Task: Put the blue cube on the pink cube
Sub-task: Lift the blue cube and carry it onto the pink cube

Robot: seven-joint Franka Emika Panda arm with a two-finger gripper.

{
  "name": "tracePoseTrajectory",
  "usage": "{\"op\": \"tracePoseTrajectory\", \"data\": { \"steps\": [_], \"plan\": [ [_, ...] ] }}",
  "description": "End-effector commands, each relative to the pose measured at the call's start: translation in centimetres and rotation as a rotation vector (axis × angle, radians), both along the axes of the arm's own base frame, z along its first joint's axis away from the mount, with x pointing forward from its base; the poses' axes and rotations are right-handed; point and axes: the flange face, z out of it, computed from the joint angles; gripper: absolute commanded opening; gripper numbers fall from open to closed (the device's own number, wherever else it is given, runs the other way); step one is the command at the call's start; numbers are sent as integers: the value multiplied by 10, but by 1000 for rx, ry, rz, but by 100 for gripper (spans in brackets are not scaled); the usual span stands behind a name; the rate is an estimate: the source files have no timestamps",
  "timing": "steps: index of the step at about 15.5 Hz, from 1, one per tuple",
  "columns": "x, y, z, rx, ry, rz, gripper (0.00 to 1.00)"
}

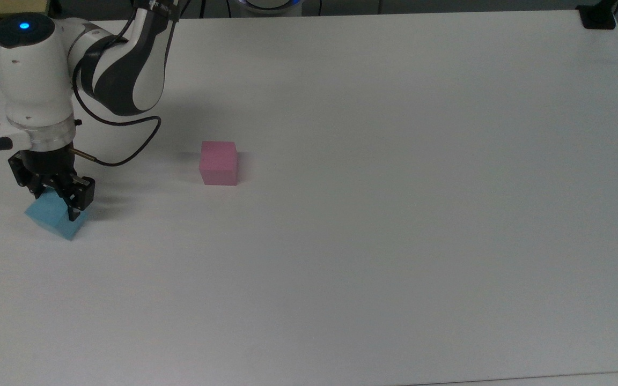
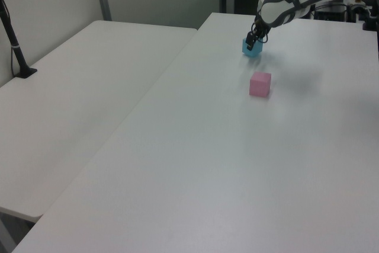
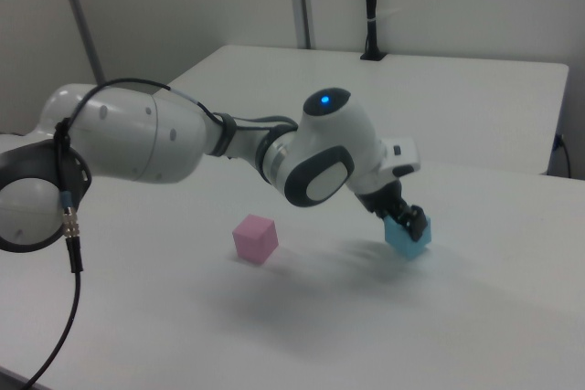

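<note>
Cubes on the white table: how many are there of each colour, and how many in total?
Blue cube: 1, on the table under the gripper, at the top view's left.
Pink cube: 1, standing alone, apart from the blue one.
Total: 2 cubes.

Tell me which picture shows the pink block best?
The top view shows the pink cube best: it sits in the open, with its top and front face plain and nothing covering it. The left view has the same cube farther off, and the right view shows it beside the arm, also uncovered.
</note>
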Motion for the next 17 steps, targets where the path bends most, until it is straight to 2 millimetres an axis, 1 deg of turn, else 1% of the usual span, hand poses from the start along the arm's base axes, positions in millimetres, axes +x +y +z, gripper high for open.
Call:
{"op": "tracePoseTrajectory", "data": {
  "steps": [1,2,3,4,5,7,9,10,11,12,14,17],
  "plan": [
    [-7,41,71,65,11,64,6],
    [-9,57,89,86,23,86,6],
    [-14,76,103,110,36,112,7],
    [-19,99,115,129,37,143,10],
    [-25,122,120,146,38,173,10],
    [-38,167,123,175,50,237,12],
    [-40,209,117,175,80,304,12],
    [-40,224,114,166,95,325,13],
    [-42,234,106,154,119,335,14],
    [-46,240,98,133,146,349,14],
    [-54,240,90,136,167,356,17],
    [-72,241,73,113,222,391,20]
  ]
}}
